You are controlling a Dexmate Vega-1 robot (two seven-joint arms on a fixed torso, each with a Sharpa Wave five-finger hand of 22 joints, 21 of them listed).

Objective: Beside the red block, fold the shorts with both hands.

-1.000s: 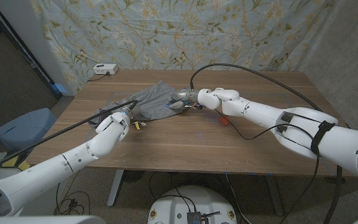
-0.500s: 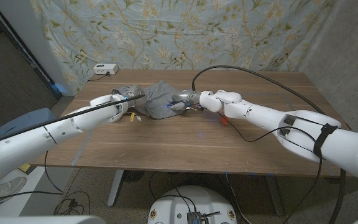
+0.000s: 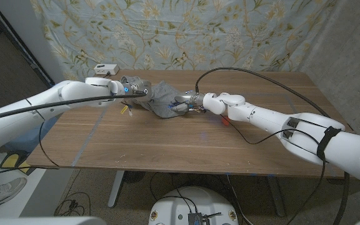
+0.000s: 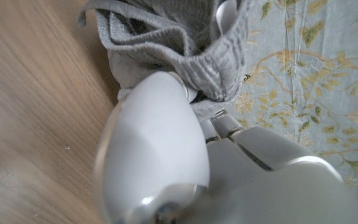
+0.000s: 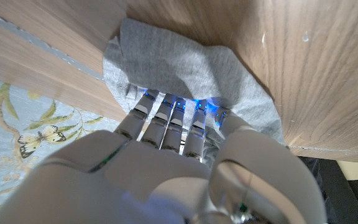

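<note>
Grey shorts [image 3: 158, 99] lie bunched at the far-left part of the wooden bench [image 3: 186, 140], soft ribbed knit at the waistband, thinner jersey elsewhere, heavily creased. Left robot hand [image 3: 133, 87] clamps the waistband end and holds it off the wood; the left wrist view shows fabric gathered into the fingers, folds hanging over the white rounded hand shell [image 4: 157, 149]. Right robot hand [image 3: 185, 102] is at the opposite end, fingers [image 5: 166, 115] lying on top of the cloth, pressing it to the bench; probably gripping, though the thumb contact is hidden. Red block [image 3: 225, 122] sits on the bench just beside the right forearm, apart from the shorts, small and hard to shape. A white box [image 3: 105, 69] rests at the far-left bench edge. Floral patterned cloth [image 3: 186, 31] hangs behind.
</note>
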